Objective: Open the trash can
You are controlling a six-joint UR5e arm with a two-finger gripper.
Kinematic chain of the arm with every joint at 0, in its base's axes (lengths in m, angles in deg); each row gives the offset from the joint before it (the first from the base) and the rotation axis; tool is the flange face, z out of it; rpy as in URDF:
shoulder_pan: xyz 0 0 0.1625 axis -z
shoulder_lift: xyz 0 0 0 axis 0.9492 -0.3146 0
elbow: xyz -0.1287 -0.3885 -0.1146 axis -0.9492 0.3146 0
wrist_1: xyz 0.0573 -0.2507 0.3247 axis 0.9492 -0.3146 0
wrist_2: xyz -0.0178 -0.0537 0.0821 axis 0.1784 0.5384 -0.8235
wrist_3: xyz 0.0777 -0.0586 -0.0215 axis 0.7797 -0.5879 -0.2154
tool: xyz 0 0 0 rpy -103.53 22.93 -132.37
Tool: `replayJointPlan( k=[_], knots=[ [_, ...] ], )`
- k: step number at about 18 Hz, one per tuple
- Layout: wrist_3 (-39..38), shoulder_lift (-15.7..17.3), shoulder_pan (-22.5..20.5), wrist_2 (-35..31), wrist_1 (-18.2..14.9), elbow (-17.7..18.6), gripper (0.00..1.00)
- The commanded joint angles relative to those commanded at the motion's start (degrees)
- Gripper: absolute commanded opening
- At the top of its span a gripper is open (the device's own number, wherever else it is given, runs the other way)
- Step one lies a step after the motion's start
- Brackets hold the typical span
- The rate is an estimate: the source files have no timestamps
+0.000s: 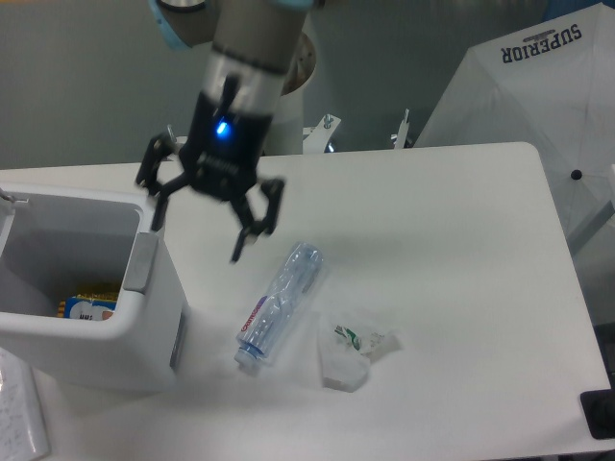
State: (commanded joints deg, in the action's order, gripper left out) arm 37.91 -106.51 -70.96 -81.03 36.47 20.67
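The trash can (144,331) is a large boxy white bin at the left of the table. It stands open: I look straight down into it and see a yellow-and-white package (88,303) at the bottom. A grey push tab (140,261) sits on its right rim. The lid is out of view. My gripper (197,232) hangs above the table just right of the bin's rim, its black fingers (248,233) spread wide and holding nothing. A clear crushed plastic bottle (281,303) lies on the table to the right of the bin.
A crumpled clear wrapper (356,348) lies right of the bottle. A white umbrella marked SUPERIOR (538,86) leans beyond the table's right edge. Papers (19,413) show at the bottom left corner. A dark object (601,413) sits at the bottom right edge.
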Motion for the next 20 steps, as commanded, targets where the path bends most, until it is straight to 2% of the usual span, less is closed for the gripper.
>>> replayJointPlan(
  k=[4, 12, 16, 20],
  knots=[
    [2.5, -3.9, -2.6, -0.2, 0.6, -0.6, 1.0],
    [9.8, -14.8, -5.1, -13.3, 0.7, -8.5, 1.0],
    [18.7, -17.2, -5.3, -20.5, -0.1, -8.5, 1.0],
    [27.8, -21.4, -7.6, -25.3, -0.7, -8.7, 1.0]
  ],
)
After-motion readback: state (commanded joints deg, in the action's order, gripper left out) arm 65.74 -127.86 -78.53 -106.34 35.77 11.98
